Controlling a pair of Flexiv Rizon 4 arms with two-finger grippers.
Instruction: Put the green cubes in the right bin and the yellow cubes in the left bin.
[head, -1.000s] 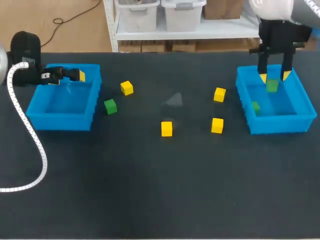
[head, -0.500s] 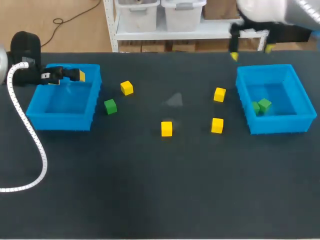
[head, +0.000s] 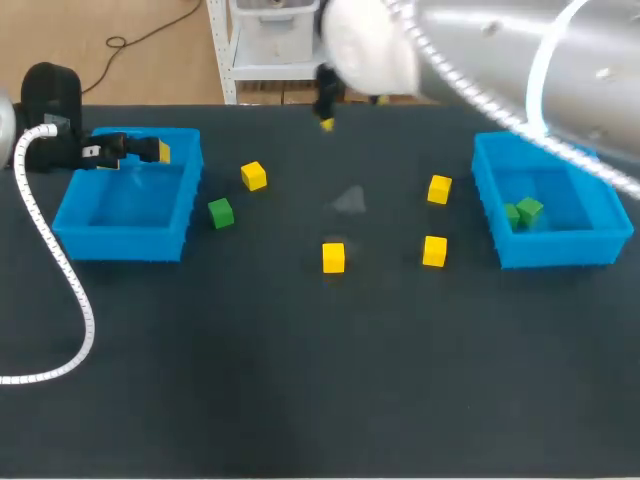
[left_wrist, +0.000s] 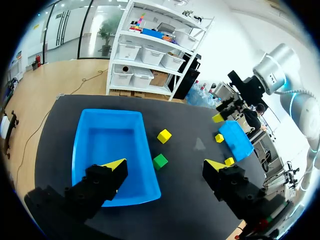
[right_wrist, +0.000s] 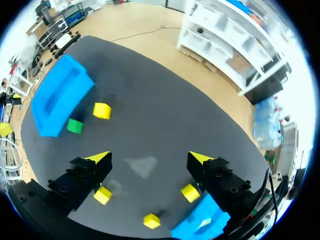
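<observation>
Judging from their look, the cubes are small, light, stiff blocks with flat faces and are not fragile. A pinch from above across two opposite flat sides should hold one, though a grip caught on a corner may slip.

One green cube (head: 220, 212) lies on the table (head: 300, 400) just beside the left bin (head: 120, 245), which is the wrong side for it. Two more green cubes (head: 530, 208) sit together inside the right bin (head: 555, 250).

Four yellow cubes are out on the table:
- one (head: 253, 176) is near the left bin, toward the far edge;
- one (head: 333, 257) is about midway between the bins;
- two (head: 439, 188) (head: 434, 251) are near the right bin's outer wall.

The left gripper (left_wrist: 166, 164) hangs over the left bin's far rim, fingers spread and empty. The right gripper (right_wrist: 150, 157) is high over the table's far edge near the middle, also wide apart and holding nothing.

The loose cubes lie well apart from each other, so fingers can come down on both sides of each. The green cube is the tight case: the bin wall crowds one side, so closing along the wall looks safer than closing toward it. Both bins have raised rims that a carried cube must pass over.
</observation>
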